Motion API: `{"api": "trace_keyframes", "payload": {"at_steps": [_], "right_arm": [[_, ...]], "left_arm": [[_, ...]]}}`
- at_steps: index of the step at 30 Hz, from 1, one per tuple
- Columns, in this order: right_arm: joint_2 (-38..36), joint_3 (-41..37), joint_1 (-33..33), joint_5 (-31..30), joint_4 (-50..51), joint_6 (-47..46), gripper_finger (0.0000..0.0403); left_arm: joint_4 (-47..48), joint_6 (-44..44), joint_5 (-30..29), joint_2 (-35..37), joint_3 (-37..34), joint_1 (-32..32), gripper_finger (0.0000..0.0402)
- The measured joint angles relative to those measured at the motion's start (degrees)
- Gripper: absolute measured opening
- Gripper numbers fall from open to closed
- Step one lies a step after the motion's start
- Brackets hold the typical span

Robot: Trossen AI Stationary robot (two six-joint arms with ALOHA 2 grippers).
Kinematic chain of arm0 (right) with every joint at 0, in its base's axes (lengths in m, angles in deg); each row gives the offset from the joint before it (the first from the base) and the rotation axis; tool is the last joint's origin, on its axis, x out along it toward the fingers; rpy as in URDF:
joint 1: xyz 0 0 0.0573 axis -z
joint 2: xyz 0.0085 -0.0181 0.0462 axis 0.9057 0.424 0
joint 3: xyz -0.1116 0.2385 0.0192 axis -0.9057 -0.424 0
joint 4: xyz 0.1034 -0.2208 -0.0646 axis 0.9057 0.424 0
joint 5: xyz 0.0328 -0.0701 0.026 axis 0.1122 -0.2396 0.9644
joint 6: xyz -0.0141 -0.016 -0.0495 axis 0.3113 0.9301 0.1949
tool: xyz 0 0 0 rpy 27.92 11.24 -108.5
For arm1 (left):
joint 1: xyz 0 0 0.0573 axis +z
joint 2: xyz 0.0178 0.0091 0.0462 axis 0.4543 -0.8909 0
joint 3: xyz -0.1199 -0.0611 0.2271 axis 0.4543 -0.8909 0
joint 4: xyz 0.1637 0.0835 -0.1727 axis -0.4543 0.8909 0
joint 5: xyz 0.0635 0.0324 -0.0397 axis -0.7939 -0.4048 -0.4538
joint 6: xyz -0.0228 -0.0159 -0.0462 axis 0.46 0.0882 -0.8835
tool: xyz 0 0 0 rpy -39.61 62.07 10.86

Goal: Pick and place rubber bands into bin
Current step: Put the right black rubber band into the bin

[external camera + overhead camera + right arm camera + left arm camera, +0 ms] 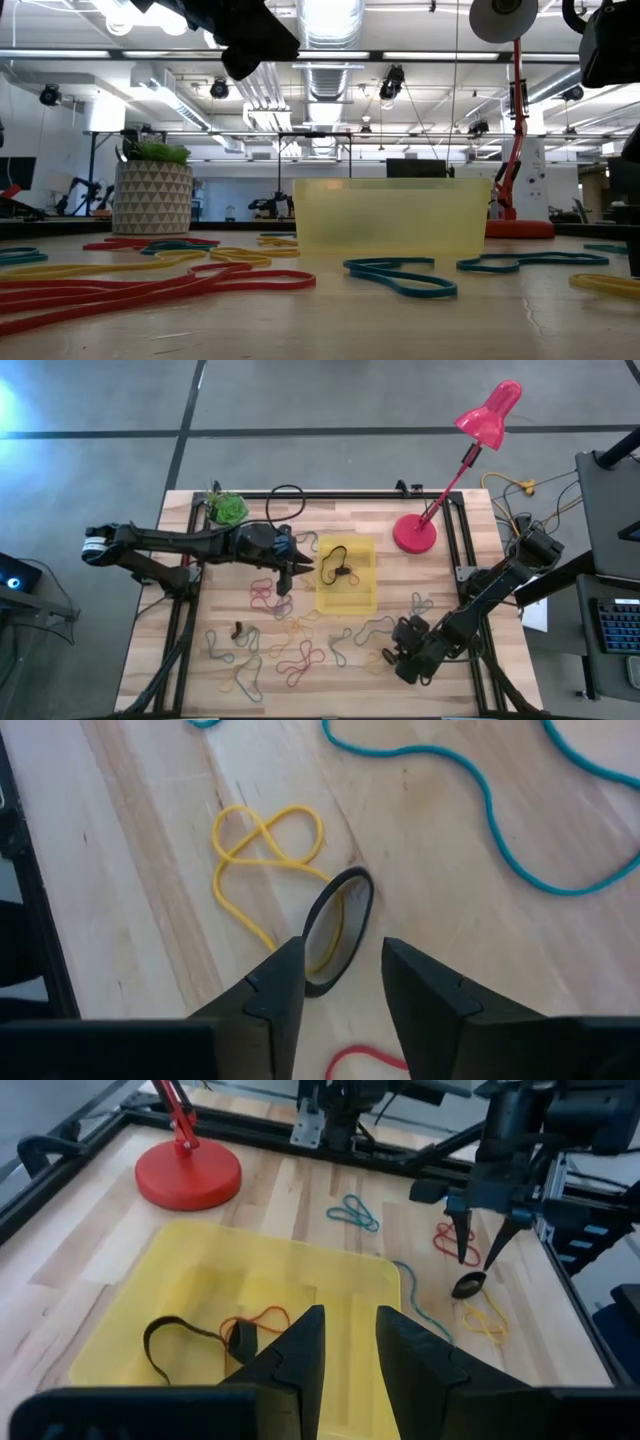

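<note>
1. Left end effector: poised over the table at the left edge of the bin. Its fingers stand slightly apart with nothing between them.
2. Right end effector: low over the table near its right front corner. Its fingers are parted and straddle a black rubber band that stands up on edge between them; whether the pads touch the band cannot be told.
3. Bin: shallow yellow tray near the table's centre, holding a black band and an orange band.
4. Loose rubber bands: red, yellow, blue and green loops scattered on the wood, mostly in front of and to the left of the bin; a yellow band lies just beside the black one.
5. Red desk lamp: base behind the bin, to its right.
6. Potted plant: at the rear left.
</note>
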Motion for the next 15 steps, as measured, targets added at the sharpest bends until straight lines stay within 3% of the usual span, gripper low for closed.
{"api": "trace_keyframes", "payload": {"at_steps": [15], "right_arm": [[5.02, 0.09, 0.04, 3.29, -3.14, 2.55, 0.0137]], "left_arm": [[-0.13, -0.26, 0.01, 0.00, -0.58, -0.34, 0.0077]]}}
